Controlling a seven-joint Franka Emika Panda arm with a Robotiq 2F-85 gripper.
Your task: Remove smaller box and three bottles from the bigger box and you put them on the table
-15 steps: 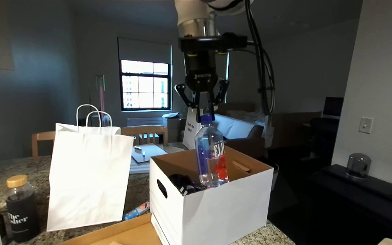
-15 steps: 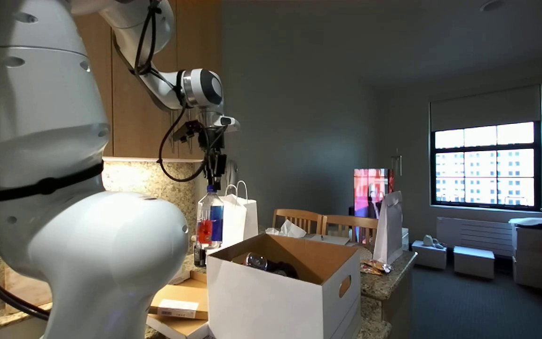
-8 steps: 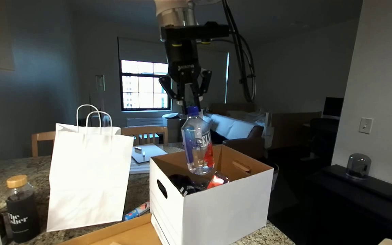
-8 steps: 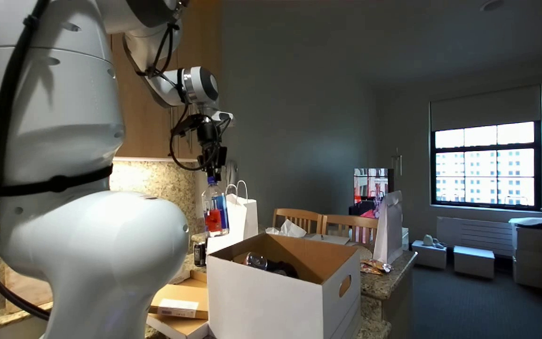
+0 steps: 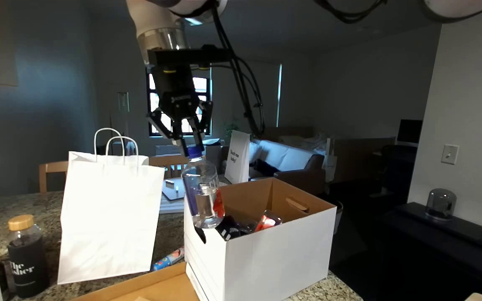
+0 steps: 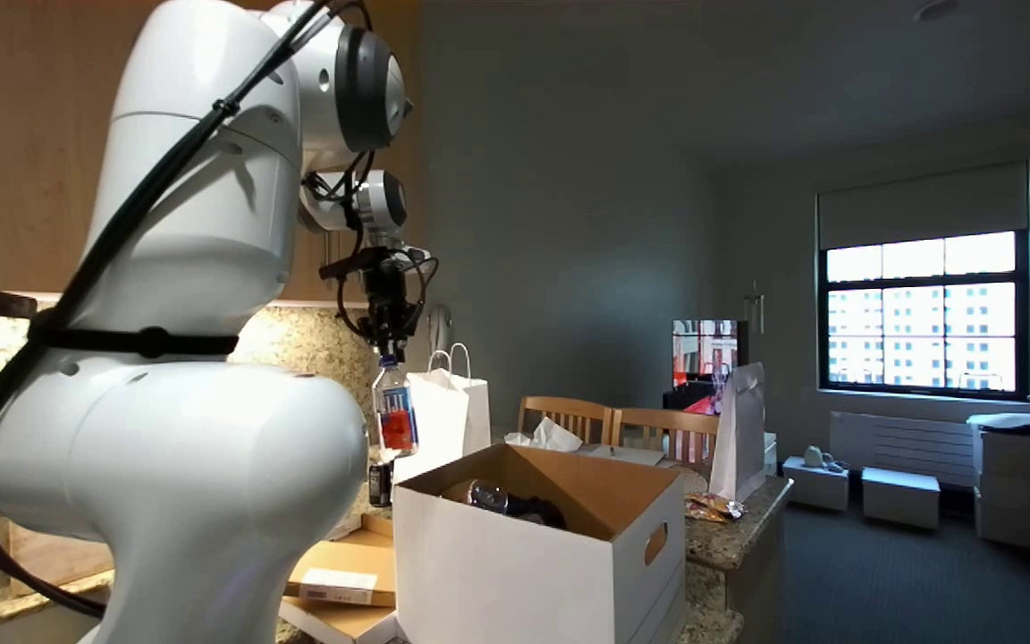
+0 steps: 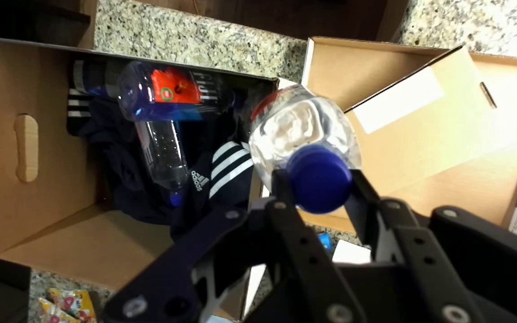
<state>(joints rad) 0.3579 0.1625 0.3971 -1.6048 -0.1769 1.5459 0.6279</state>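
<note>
Jaws closed w/ the blue cap (image 7: pixel 319 179) of a clear bottle (image 5: pixel 203 190) btwn them; bottle hangs slightly tilted by one end of the white box (image 5: pixel 278 255), can't tell if over the box or just outside. 2 other bottles (image 7: pixel 175 92) lie in box on dark clothes (image 7: pixel 126 193). Paper bag (image 5: pixel 109 217) stands nearby on speckled tabletop (image 5: pixel 170 234).

Both exterior views are dim, the window (image 6: pixel 922 309) glaring. Warm light washes the backsplash (image 6: pixel 318 335); in the brighter wrist view, the nearest bottle (image 7: pixel 296 121) glints.
</note>
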